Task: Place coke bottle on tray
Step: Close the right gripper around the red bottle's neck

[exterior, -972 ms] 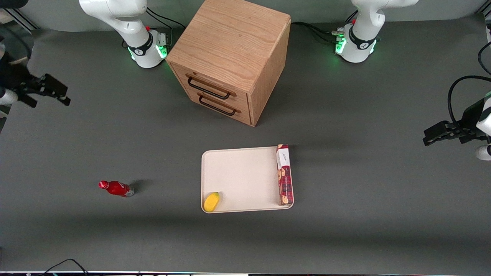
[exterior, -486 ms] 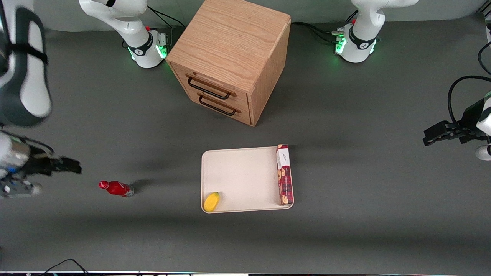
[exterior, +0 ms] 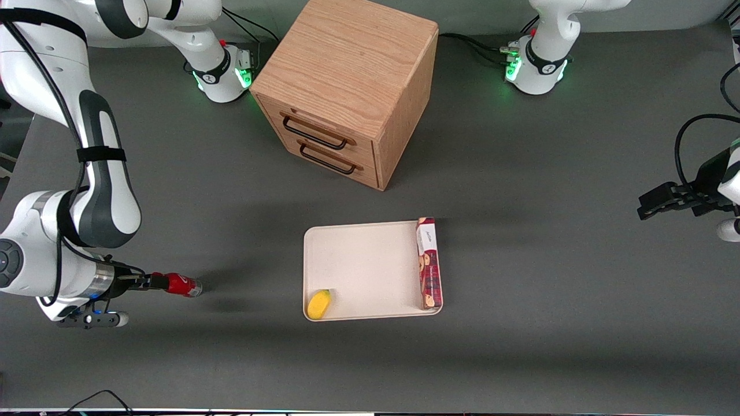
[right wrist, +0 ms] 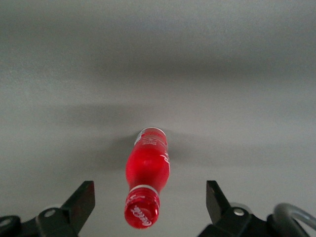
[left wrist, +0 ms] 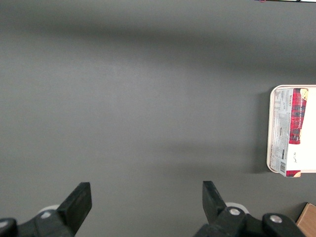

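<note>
The coke bottle [exterior: 181, 285] is seen standing upright on the grey tabletop [exterior: 520, 346], toward the working arm's end, well apart from the tray [exterior: 364, 260]. The right arm's gripper [exterior: 151, 282] is placed above the bottle's cap end. In the right wrist view the bottle [right wrist: 146, 182] is seen from above its red cap, between the two fingers [right wrist: 79, 202], and a clear gap is left on each side, so the jaws are spread wide and nothing is grasped.

The cream-white tray is laid flat on the tabletop, nearer to the front camera than the wooden drawer cabinet [exterior: 347, 86]. A long red biscuit box [exterior: 429, 263] is laid along one short edge of the tray, and a small yellow object [exterior: 319, 304] is placed in a tray corner near the camera.
</note>
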Robot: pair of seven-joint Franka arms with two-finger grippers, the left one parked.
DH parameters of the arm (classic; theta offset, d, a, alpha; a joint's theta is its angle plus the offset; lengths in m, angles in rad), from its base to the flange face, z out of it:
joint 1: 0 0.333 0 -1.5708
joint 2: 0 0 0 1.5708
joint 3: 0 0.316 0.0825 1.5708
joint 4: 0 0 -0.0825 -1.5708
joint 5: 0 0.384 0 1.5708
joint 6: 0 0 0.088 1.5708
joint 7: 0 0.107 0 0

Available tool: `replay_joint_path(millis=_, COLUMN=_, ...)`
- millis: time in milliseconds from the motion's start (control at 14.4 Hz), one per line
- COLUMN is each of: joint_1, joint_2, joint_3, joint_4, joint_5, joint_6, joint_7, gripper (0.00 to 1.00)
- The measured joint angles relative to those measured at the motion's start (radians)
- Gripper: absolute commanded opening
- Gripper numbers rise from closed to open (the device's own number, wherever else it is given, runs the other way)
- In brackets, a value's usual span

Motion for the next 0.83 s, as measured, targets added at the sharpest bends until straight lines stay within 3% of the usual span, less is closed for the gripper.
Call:
replay_joint_path(millis=139, joint_1=-0.001, joint_2=-0.003, joint_3=0.000, joint_4=-0.024, joint_5=0.000, joint_6=0.013, joint_7=0.001, gripper=0.77)
replay_joint_path(millis=208, joint_1=0.000, joint_2=-0.007, joint_3=0.000, joint_4=-0.041, joint_5=0.000, joint_6=0.032, joint_7=0.002, gripper=0.61)
replay_joint_path(millis=347, joint_1=0.000, joint_2=-0.020, joint_3=0.000, joint_4=-0.074, joint_5=0.000, joint_6=0.057, joint_7=0.002, gripper=0.15)
replay_joint_path(millis=417, joint_1=0.000, joint_2=-0.027, joint_3=0.000, joint_4=-0.083, joint_5=0.000, joint_6=0.061, joint_7=0.002, gripper=0.02)
replay_joint_path(millis=833, joint_1=0.001, joint_2=-0.056, joint_3=0.005, joint_4=-0.095, joint_5=0.000, joint_6=0.062, joint_7=0.002, gripper=0.00)
